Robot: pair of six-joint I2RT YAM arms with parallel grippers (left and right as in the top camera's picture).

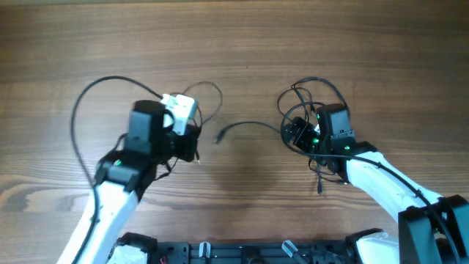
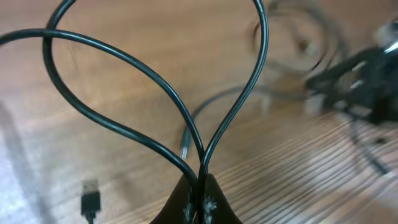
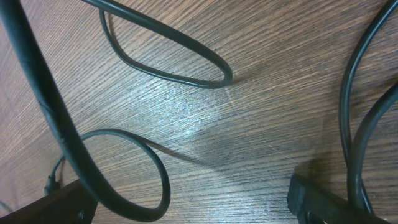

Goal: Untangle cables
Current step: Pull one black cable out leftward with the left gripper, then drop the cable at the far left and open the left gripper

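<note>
Left gripper (image 2: 199,190), well left of the tangled bundle (image 1: 306,99), clamps 3 cable strands (image 2: 149,81); right gripper (image 3: 186,186), jaws parted, sits at the bundle. Advisable: anchor the bundle first, then draw strands out slowly.

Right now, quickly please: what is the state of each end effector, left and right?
Left end effector: closed on three strands of the cables.
Right end effector: open, fingers wide apart, gripping nothing.

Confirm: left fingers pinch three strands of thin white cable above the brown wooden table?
Not white. The left wrist view shows the left fingers pinching three strands of thin black cable above the brown wooden table.
</note>
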